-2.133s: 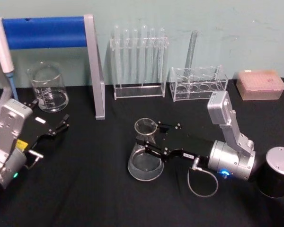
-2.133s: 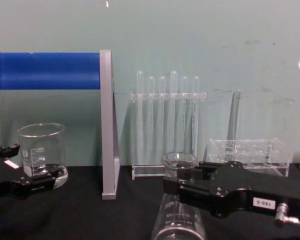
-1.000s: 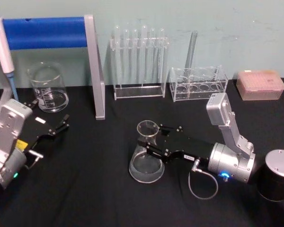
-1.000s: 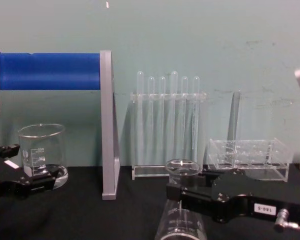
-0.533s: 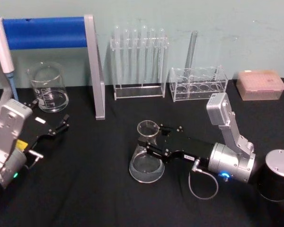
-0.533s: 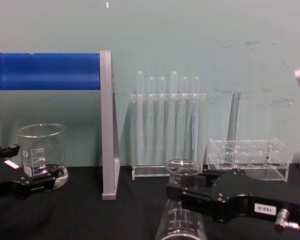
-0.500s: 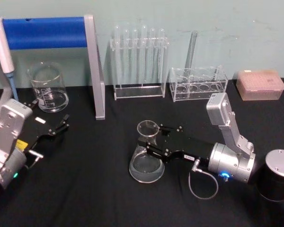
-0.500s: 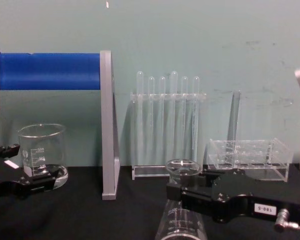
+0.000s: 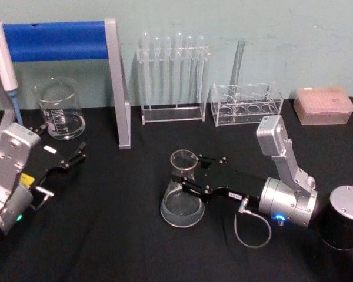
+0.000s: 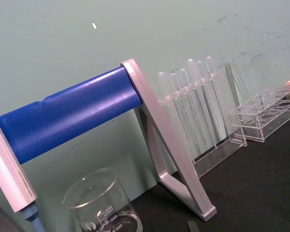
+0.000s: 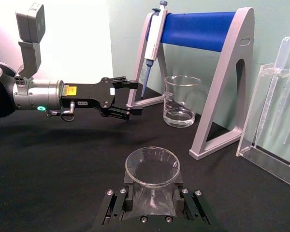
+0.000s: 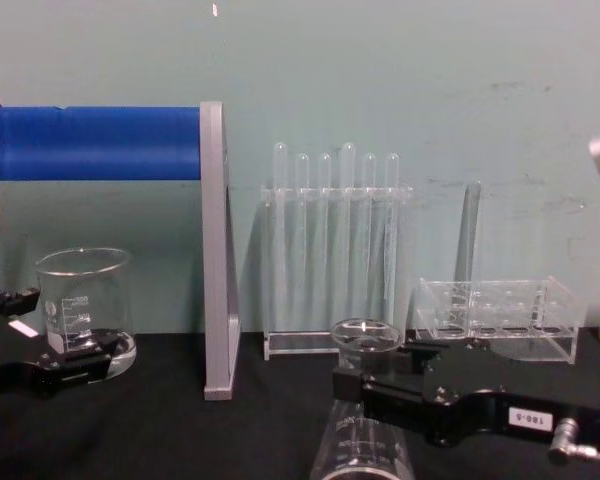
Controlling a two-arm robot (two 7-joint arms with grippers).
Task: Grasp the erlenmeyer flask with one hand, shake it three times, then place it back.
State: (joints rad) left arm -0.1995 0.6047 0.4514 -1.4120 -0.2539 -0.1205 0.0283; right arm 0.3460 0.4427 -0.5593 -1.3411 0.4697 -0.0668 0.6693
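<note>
Lower now than about two seconds ago, the flask (image 9: 177, 202) has sunk in the chest view along with the right gripper (image 9: 183, 178), and over the last half second neither has shifted.

At the far left of the head view the left gripper (image 9: 77, 155) is parked low over the counter (image 9: 123, 241), its fingers spread and holding nothing. Just behind it, at upper left, the beaker (image 9: 60, 108) stands apart from the action. At centre frame the flask stands upright, and its wide base looks to be resting on the counter, though the chest view cuts the base off, so full contact is a judgement. From the right the right gripper reaches in level, its fingers (image 11: 129, 198) pinching the narrow neck just under the rim.

Release is where this could go wrong. If the base is not quite flat when the fingers part, the flask could rock or tip. If the gripper draws back before the fingers clear the neck, one could drag the glass sideways, or catch under the flared rim if it lifts.

Clear glass, it looks empty: round flared mouth, slim neck, a cone widening to a broad round foot, with faint white marks low on the body in the chest view.
</note>
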